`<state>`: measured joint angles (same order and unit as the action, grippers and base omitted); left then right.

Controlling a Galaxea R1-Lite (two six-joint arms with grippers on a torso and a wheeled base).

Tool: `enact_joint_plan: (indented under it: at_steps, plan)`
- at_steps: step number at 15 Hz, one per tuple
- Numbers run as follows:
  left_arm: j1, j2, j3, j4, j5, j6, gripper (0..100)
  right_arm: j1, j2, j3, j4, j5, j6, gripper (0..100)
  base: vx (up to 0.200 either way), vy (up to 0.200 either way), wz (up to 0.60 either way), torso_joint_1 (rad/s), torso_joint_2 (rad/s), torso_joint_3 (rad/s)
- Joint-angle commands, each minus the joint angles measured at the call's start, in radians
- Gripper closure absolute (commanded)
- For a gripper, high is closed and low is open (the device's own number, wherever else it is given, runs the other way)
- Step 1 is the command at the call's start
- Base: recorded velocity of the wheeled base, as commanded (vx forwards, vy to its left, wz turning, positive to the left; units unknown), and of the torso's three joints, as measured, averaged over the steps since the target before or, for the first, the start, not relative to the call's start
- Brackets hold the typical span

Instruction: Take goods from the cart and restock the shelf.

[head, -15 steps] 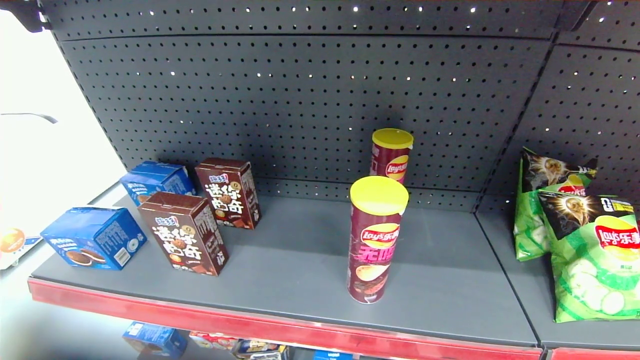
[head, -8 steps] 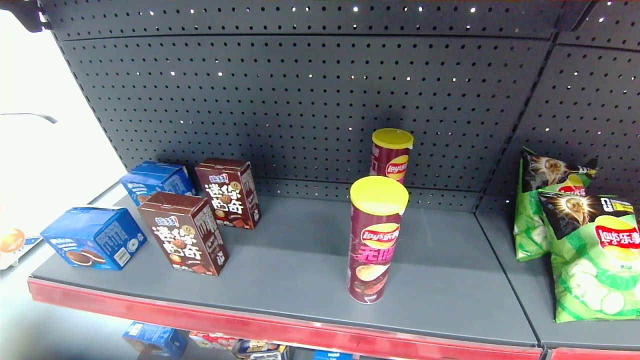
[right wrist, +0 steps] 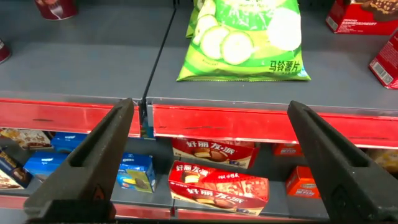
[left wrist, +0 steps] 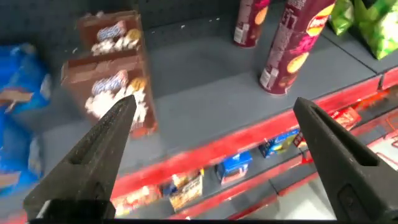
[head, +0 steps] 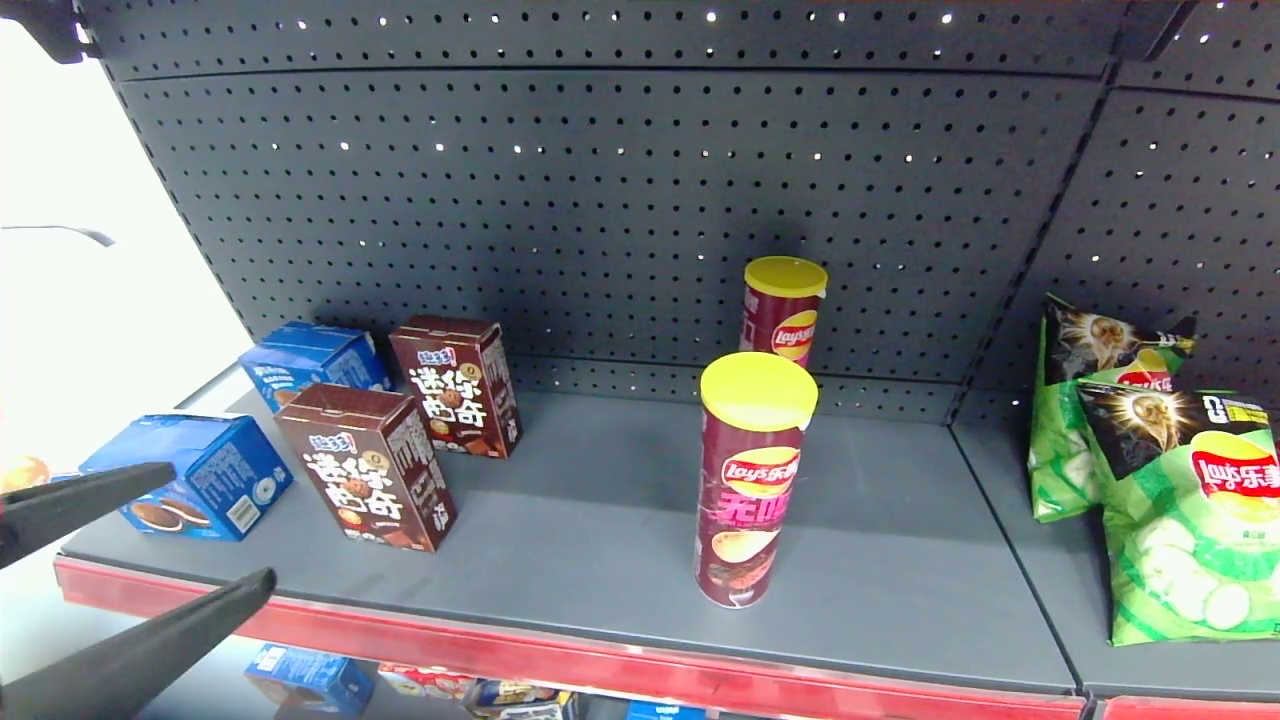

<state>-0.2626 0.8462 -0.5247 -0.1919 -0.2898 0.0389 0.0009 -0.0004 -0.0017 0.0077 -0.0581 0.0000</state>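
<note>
Shelf (head: 600,520): dark grey deck, red front strip (head: 560,658), perforated back panel (head: 600,200).

Stock on the deck, left to right:
- Two blue boxes (head: 190,478) and two brown boxes (head: 368,482), each pair set one behind the other.
- Two upright maroon cans with yellow lids: the near can (head: 752,480) mid-deck and the far can (head: 783,312) against the panel.
- Green bags (head: 1190,510) in the right bay.

Left gripper (head: 222,521): fingers (head: 90,498) spread wide, nothing between them. It sits at the near left corner of the shelf, in front of the strip. One finger overlaps the near blue box in the head view; contact cannot be determined. Both cans stand well apart to the right.

Right gripper (right wrist: 211,104): fingers spread wide, empty. It sits on the near side of the strip at the right bay. One green bag lies on the deck just beyond, apart from both fingers.
</note>
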Motion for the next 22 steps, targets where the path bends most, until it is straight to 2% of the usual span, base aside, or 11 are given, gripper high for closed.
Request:
enact_joint_plan:
  at_steps: [1,3,4,7,8,10,12,13,16,18,22]
  plan:
    - [-0.136,0.145,0.003,-0.077,0.093,0.006,0,0.001,0.000,0.000,0.000,0.000,0.000,0,0.000,0.000,0.00,0.000,0.00,0.000]
    - [-0.198,0.171,0.020,-0.139,0.113,-0.017,0,0.001,0.000,0.000,0.000,0.000,0.000,0,0.000,0.000,0.00,0.000,0.00,0.000]
    - [-0.218,0.175,0.023,-0.152,0.115,-0.024,0,0.001,0.000,0.000,0.000,0.000,0.000,0,0.000,0.000,0.00,0.000,0.00,0.000]
    - [-0.279,0.195,0.031,-0.158,0.116,-0.076,0,0.001,0.000,0.000,0.000,0.000,0.000,0,0.000,0.000,0.00,0.000,0.00,0.000]
    - [-0.282,0.200,0.031,-0.159,0.116,-0.083,0,0.001,0.000,0.000,0.000,0.000,0.000,0,0.000,0.000,0.00,0.000,0.00,0.000]
    - [-0.288,0.251,0.038,-0.201,0.115,-0.134,0,0.001,0.000,0.000,0.000,0.000,0.000,0,0.000,0.000,0.00,0.000,0.00,0.000]
    - [-0.303,0.303,0.041,-0.235,0.115,-0.169,0,0.001,0.000,0.000,0.000,0.000,0.000,0,0.000,0.000,0.00,0.000,0.00,0.000]
    - [-0.303,0.327,0.041,-0.236,0.113,-0.175,0,0.001,0.000,0.000,0.000,0.000,0.000,0,0.000,0.000,0.00,0.000,0.00,0.000]
    - [-0.307,0.393,0.029,-0.238,0.106,-0.234,0,0.001,0.000,0.000,0.000,0.000,0.000,0,0.000,0.000,0.00,0.000,0.00,0.000]
    - [-0.323,0.444,0.031,-0.254,0.106,-0.241,0,0.001,0.000,0.000,0.000,0.000,0.000,0,0.000,0.000,0.00,0.000,0.00,0.000]
    - [-0.316,0.593,0.038,-0.396,0.109,-0.240,0,0.001,0.000,0.000,0.000,0.000,0.000,0,0.000,0.000,0.00,0.000,0.00,0.000]
